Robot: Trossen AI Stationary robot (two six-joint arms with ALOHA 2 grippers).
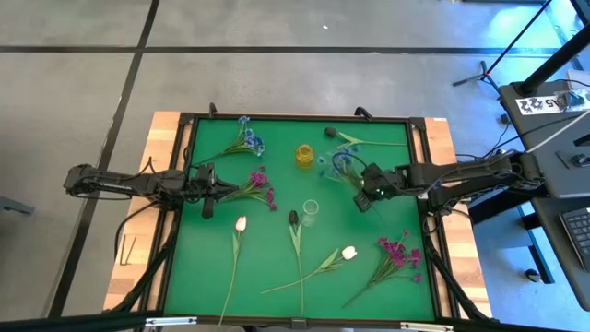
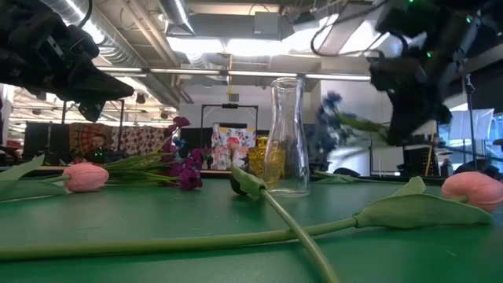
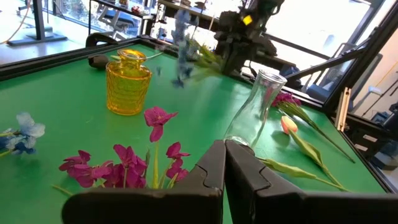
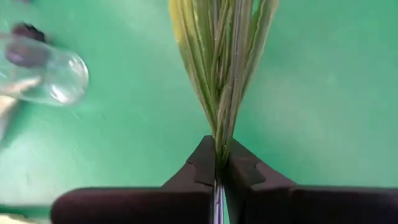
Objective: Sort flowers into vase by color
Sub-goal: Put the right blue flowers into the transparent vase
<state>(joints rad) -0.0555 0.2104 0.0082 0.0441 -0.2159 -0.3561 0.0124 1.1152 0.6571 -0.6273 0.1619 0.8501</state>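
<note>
My right gripper (image 1: 365, 193) is shut on a blue blossom spray (image 1: 341, 164) held in the air right of the yellow vase (image 1: 304, 154) and beyond the clear glass vase (image 1: 311, 210). In the low view the spray (image 2: 334, 118) shows blurred beside the gripper (image 2: 405, 118). My left gripper (image 3: 225, 158) is shut and empty. It hangs above the table (image 2: 67, 55) just left of a magenta spray (image 1: 258, 184) that lies flat on the mat. My right gripper pinches the blue spray's bundle of green stems (image 4: 219, 134) between its two fingers, at the stem end. The fingers come slanting down from the table's right side. The stems run on beyond the fingertips. The spray is lifted clear of the mat, its blossoms (image 2: 332, 102) away from the gripper.
Lying on the green mat are another blue spray (image 1: 244, 140), a dark tulip (image 1: 330, 132), a white-pink tulip (image 1: 241, 223), a second dark tulip (image 1: 293, 218), a white-pink tulip (image 1: 348, 252) and another magenta spray (image 1: 396, 254). A raised black frame (image 1: 277, 118) borders the mat.
</note>
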